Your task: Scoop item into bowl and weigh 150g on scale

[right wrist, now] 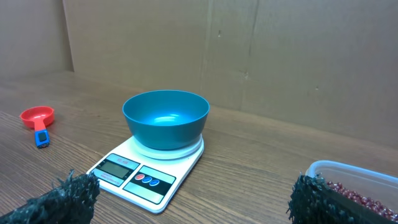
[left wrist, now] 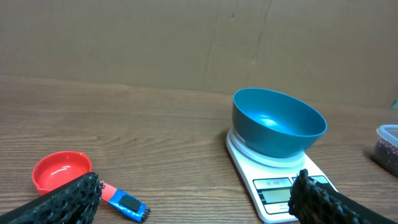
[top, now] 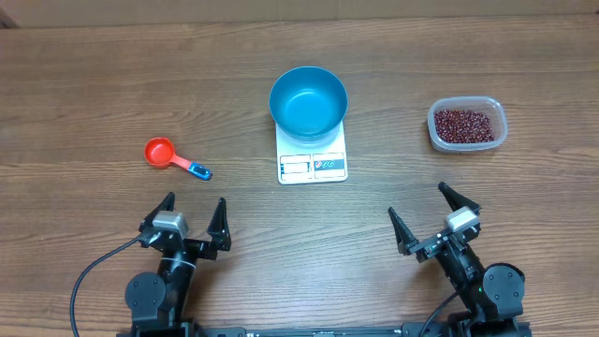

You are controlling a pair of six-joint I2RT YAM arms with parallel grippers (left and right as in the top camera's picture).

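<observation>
Bowl (top: 308, 98) sits empty on the scale (top: 313, 165), scooping not begun. Left gripper (top: 195, 204), right gripper (top: 418, 201): fingers apart, empty. Next, likely: grab the scoop (top: 161, 152) left of the scale.

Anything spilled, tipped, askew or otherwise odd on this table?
Nothing stands out. The blue bowl sits upright and empty on the scale, the beans are all inside their clear tub, none spilled, and the red scoop lies flat. The left gripper and right gripper are open and empty.
</observation>
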